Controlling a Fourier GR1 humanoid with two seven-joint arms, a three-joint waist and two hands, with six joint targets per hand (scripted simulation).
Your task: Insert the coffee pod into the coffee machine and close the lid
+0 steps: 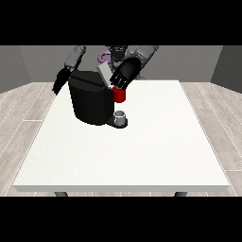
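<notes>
A large white table (pixel 142 156) is carrying a black coffee machine (pixel 90 101) near its far edge, lid (pixel 103 74) tilting up. A red thing at the machine (pixel 119 95) is showing beside it. Below, a grey thing (pixel 121 116) is sitting on the machine's base. The hand at the view's right (pixel 125 73) is hovering by the lid, fingers relaxed; the hand at the view's left (pixel 60 80) is hanging straight-fingered.

Table (pixel 142 156): white top, dark legs. Coffee machine (pixel 90 101): black body, with a light grey lid panel (pixel 102 73) at its top. Red thing at the machine (pixel 119 95): red. Grey thing (pixel 121 116) on the machine's dark base: grey. Both hands (pixel 125 73) (pixel 60 81): black. Robot's arms: grey. Floor: pale wood-plank pattern. Walls: grey.
</notes>
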